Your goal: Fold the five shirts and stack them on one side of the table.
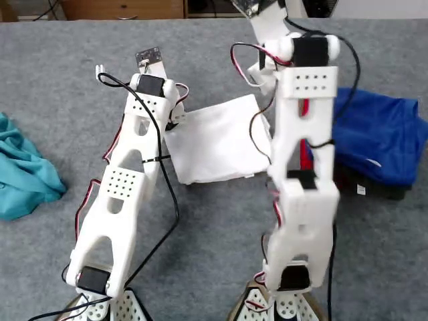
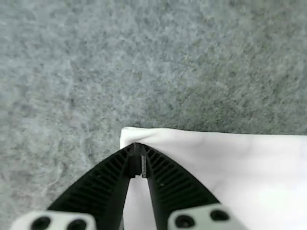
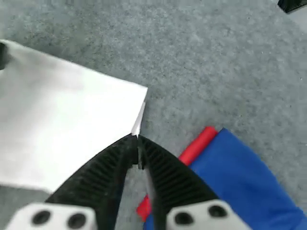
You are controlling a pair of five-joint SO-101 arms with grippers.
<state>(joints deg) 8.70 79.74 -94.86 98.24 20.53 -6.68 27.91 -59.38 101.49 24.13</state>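
- Left gripper (image 2: 139,163) — clenched on a corner of the one white shirt (image 1: 217,140); right gripper — empty, above the table.
- One blue shirt (image 1: 381,137) over one red shirt (image 3: 196,146); one teal shirt (image 1: 23,174) well apart.

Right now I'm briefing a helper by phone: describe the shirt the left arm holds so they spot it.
On the grey table, look at its middle. The white shirt lies there, a flat rectangle pinched by the left end effector. Only it is white: the teal shirt and blue shirt flank it.
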